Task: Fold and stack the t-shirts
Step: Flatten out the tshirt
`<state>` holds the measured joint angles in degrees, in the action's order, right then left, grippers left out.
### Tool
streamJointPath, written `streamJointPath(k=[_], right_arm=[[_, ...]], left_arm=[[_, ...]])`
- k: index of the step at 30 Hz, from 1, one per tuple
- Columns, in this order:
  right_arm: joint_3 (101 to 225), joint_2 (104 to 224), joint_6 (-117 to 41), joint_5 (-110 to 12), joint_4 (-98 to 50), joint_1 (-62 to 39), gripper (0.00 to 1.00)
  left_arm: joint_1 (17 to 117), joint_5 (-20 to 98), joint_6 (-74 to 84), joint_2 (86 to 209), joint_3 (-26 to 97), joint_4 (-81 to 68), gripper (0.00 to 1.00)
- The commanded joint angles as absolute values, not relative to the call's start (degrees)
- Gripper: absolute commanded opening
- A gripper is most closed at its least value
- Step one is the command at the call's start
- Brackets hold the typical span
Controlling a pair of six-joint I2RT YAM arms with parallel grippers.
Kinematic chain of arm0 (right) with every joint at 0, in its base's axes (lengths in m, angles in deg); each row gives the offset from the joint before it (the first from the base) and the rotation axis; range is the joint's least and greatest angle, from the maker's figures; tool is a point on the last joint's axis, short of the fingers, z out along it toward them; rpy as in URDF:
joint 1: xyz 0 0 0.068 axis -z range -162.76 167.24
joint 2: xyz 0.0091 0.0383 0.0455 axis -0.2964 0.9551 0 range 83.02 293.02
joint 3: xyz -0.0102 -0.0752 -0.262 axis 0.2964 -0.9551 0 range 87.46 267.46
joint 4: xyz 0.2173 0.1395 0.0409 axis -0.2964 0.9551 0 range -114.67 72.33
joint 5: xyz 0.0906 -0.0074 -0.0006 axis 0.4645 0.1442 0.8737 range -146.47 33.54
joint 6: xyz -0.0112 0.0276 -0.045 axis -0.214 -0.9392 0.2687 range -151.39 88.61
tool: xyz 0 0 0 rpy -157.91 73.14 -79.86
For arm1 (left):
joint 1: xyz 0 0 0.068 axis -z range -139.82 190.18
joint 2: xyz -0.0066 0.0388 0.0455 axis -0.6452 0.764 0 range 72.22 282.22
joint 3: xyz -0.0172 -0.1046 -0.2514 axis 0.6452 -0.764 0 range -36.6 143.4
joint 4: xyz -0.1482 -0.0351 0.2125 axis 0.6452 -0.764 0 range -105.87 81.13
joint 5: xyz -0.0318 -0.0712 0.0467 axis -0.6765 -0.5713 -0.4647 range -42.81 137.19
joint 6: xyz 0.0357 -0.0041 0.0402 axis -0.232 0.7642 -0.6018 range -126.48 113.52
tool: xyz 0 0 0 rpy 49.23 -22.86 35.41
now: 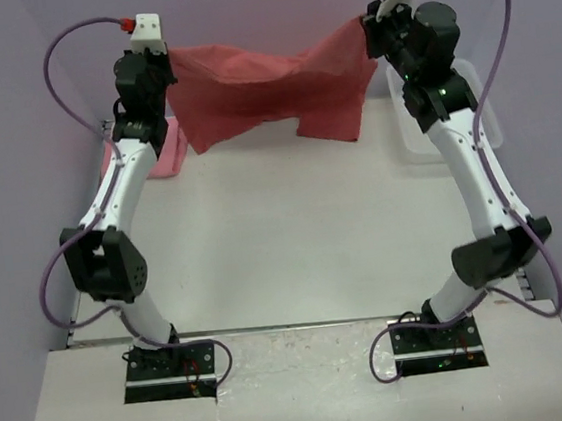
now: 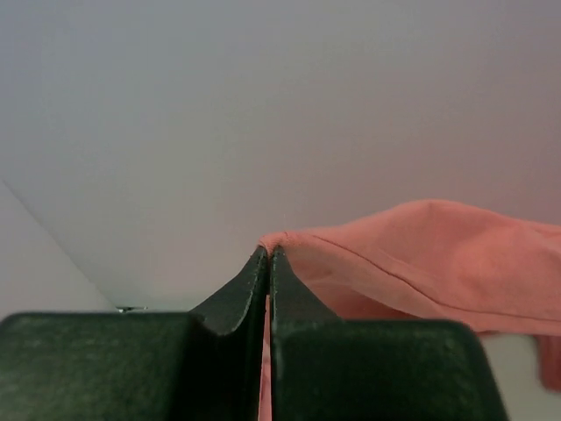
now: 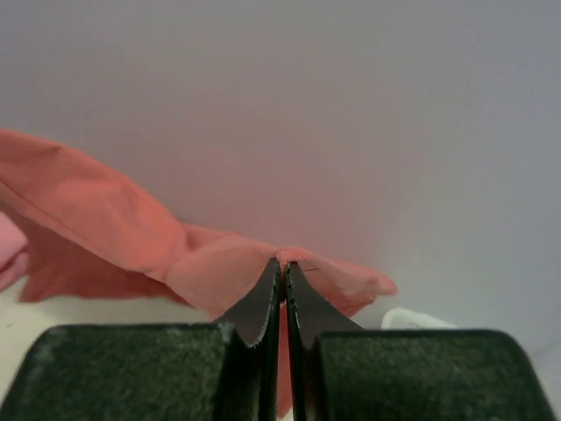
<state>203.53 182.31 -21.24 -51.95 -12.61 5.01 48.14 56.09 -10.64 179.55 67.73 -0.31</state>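
The brick-red t-shirt (image 1: 263,90) hangs stretched in the air between my two grippers above the far side of the table, sagging in the middle. My left gripper (image 1: 169,61) is shut on its left edge; in the left wrist view the cloth (image 2: 421,254) is pinched between the shut fingertips of that gripper (image 2: 268,254). My right gripper (image 1: 369,30) is shut on the right edge, and in the right wrist view the fabric (image 3: 131,228) bunches over the tips of that gripper (image 3: 283,265). The lighter pink t-shirt (image 1: 168,154) lies on the table at the far left, partly behind my left arm.
A white basket (image 1: 409,135) stands at the far right, partly behind my right arm; its rim (image 3: 412,317) peeks into the right wrist view. The white table (image 1: 284,240) spreads below the hanging shirt. Purple cables loop from both arms.
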Motion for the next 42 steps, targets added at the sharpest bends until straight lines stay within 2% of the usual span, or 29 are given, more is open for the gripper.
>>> streamJointPath(k=[1, 2, 5, 6, 7, 9, 11, 16, 19, 21, 23, 24, 25, 27, 29, 32, 36, 42], right_arm=[[194.54, 164.04, -18.30, -57.66, -17.81, -0.41, 0.00], [187.72, 160.23, -17.95, -60.91, -19.29, -3.91, 0.00], [179.77, 145.29, -18.30, -67.25, -18.34, -10.51, 0.00], [176.09, 141.86, -18.73, -69.62, -17.03, -16.36, 0.00], [174.66, 135.64, -19.78, -72.52, -15.89, -18.95, 0.00], [172.19, 130.68, -22.16, -77.18, -10.97, -29.22, 0.00], [171.75, 126.29, -22.86, -86.93, -5.54, -39.73, 0.00], [178.85, 126.35, -22.69, -101.18, 2.75, -55.60, 0.00], [178.52, 129.51, -12.62, -109.89, -8.87, -62.56, 0.00], [176.76, 132.40, -4.69, -109.03, -15.49, -62.13, 0.00], [180.17, 135.30, -7.64, -103.34, -15.18, -51.62, 0.00], [181.84, 139.06, -10.01, -96.35, -13.35, -46.88, 0.00], [185.25, 141.45, -14.04, -91.84, -9.93, -37.09, 0.00], [187.73, 149.15, -15.30, -83.84, -9.46, -30.95, 0.00], [192.90, 154.10, -15.49, -82.05, -7.71, -27.43, 0.00], [195.12, 158.69, -16.36, -77.48, -8.76, -24.78, 0.00], [200.56, 162.47, -13.20, -78.79, -8.23, -24.42, 0.00], [220.94, 169.49, -8.46, -78.35, -3.31, -24.42, 0.00]], left_arm=[[51.68, 59.57, -12.10, 161.20, 57.41, 4.85, 0.00], [53.61, 60.19, -10.53, 153.07, 50.74, 4.41, 0.00], [59.23, 67.03, -9.21, 138.73, 43.75, 1.08, 0.00], [64.04, 68.36, -7.90, 135.79, 40.51, -2.42, 0.00], [66.61, 72.11, -7.19, 132.63, 38.91, -4.45, 0.00], [72.92, 74.16, -2.71, 125.06, 36.19, -11.80, 0.00], [75.50, 74.70, 1.15, 119.98, 36.61, -17.98, 0.00], [76.13, 69.42, 5.83, 113.62, 41.87, -30.48, 0.00], [75.95, 71.79, 4.52, 113.26, 44.43, -32.60, 0.00], [75.95, 74.24, 2.76, 115.71, 43.91, -31.46, 0.00], [76.04, 75.92, 0.92, 120.02, 42.77, -26.40, 0.00], [76.12, 76.28, -0.14, 121.68, 41.28, -24.01, 0.00], [76.13, 76.63, -2.15, 125.79, 41.44, -22.16, 0.00], [76.04, 78.20, -4.09, 130.38, 43.54, -17.14, 0.00], [76.04, 79.18, -5.24, 136.45, 47.66, -15.82, 0.00], [76.04, 78.04, -8.39, 140.15, 49.08, -11.43, 0.00], [76.04, 76.46, -10.69, 143.32, 54.36, -13.44, 0.00], [76.04, 77.16, -17.01, 145.42, 64.37, -12.29, 0.00]])
